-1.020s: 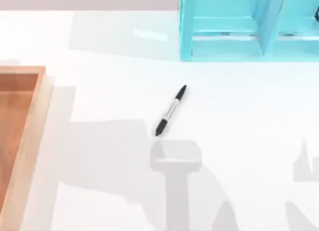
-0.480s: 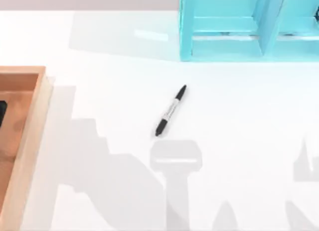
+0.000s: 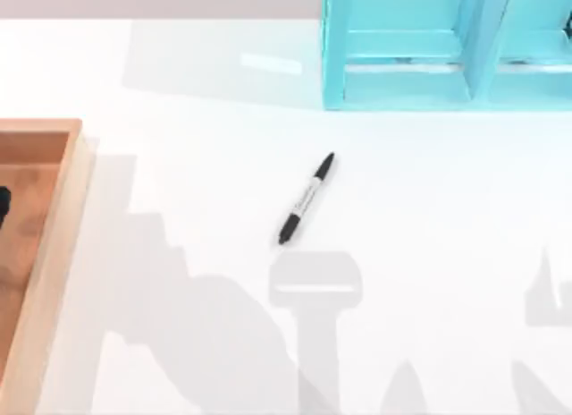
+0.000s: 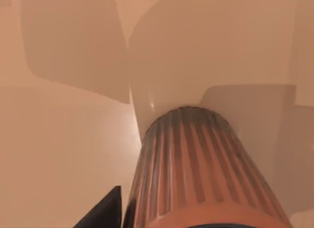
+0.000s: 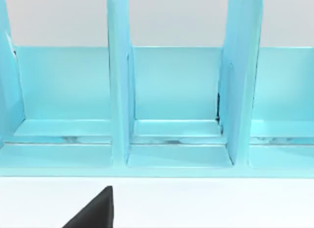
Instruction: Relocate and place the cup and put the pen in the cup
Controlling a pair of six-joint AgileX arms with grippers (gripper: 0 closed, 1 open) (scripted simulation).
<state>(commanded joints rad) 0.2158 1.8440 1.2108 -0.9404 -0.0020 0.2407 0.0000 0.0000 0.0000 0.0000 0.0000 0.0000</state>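
Pen (image 3: 307, 199): lies diagonally on the white table (image 3: 429, 218), mid-table, well apart from the wooden tray (image 3: 54, 245) at the left edge.
Cup (image 4: 201, 174): ribbed, reddish-brown, close before the left gripper's wrist camera.
Turquoise rack (image 5: 171, 110): far side, right.
Fingers of either gripper: state cannot be told.

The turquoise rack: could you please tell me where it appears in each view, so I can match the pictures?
Top view: the turquoise rack stands at the picture's top, right of centre, running off the right side.
Right wrist view: the rack spans the picture, front on.
Left wrist view: faces the cup and the tray.
Shared landmark: the white table before the rack.
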